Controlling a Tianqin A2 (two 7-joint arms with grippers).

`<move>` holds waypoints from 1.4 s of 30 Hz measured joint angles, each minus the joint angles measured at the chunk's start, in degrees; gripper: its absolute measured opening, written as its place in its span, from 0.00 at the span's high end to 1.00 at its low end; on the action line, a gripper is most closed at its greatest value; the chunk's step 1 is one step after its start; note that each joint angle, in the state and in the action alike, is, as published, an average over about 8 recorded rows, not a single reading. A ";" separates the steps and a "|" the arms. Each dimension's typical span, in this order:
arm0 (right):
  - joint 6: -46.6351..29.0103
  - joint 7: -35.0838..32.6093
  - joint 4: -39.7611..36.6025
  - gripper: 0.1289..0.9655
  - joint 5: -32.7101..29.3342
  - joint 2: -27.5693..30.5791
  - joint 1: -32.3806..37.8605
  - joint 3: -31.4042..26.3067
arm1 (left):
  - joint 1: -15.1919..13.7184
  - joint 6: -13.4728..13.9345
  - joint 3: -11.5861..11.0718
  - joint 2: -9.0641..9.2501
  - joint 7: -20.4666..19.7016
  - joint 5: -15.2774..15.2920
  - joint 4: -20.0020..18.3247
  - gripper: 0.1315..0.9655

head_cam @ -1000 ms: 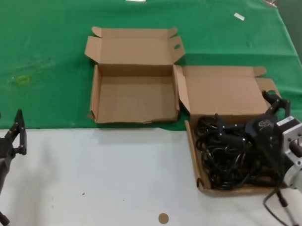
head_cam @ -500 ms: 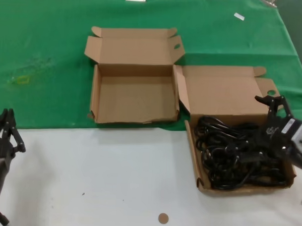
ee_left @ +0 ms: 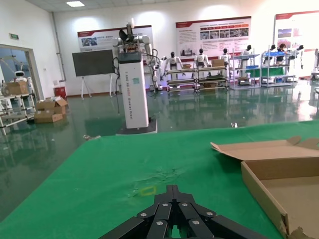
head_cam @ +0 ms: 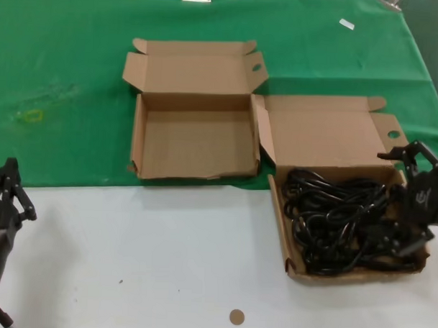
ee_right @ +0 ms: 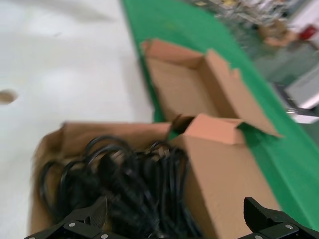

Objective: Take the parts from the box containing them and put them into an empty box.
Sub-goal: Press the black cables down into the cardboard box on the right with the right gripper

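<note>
The parts are a tangle of black cables (head_cam: 339,222) filling the longish brown box (head_cam: 291,271) at the right. It also shows in the right wrist view (ee_right: 45,149), with the cables (ee_right: 124,184) inside. The empty squarish box (head_cam: 194,145) stands left of it on the green cloth, lid up, and shows in the right wrist view (ee_right: 182,84) and the left wrist view (ee_left: 291,181). My right gripper (head_cam: 388,202) hangs over the right end of the cable box, jaws wide open and empty (ee_right: 172,219). My left gripper (head_cam: 10,175) is shut at the lower left (ee_left: 173,190).
A green cloth (head_cam: 71,72) covers the far half of the table, and a white surface (head_cam: 151,262) covers the near half. A small brown disc (head_cam: 237,317) lies on the white part near the front edge. The cable box's lid (head_cam: 324,135) stands open behind it.
My right gripper has drawn back from over the cables to the box's right end and turned, jaws open. My left gripper has closed. The boxes have not moved.
</note>
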 joint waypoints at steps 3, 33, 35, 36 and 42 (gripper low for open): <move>-4.08 -1.91 -1.50 0.00 -0.82 1.22 2.61 -1.64 | 0.00 0.00 0.00 0.00 0.00 0.00 0.00 0.98; -15.29 -9.43 -14.41 0.21 -12.67 -4.91 22.23 -12.93 | 0.00 0.00 0.00 0.00 0.00 0.00 0.00 0.99; -15.24 -9.49 -14.99 0.26 -13.11 -5.36 22.65 -13.28 | 0.00 0.00 0.00 0.00 0.00 0.00 0.00 0.99; -15.23 -9.54 -15.24 0.29 -13.29 -5.57 22.82 -13.44 | 0.00 0.00 0.00 0.00 0.00 0.00 0.00 0.99; -15.36 -9.79 -16.27 0.40 -14.00 -6.60 23.50 -14.21 | 0.00 0.00 0.00 0.00 0.00 0.00 0.00 0.99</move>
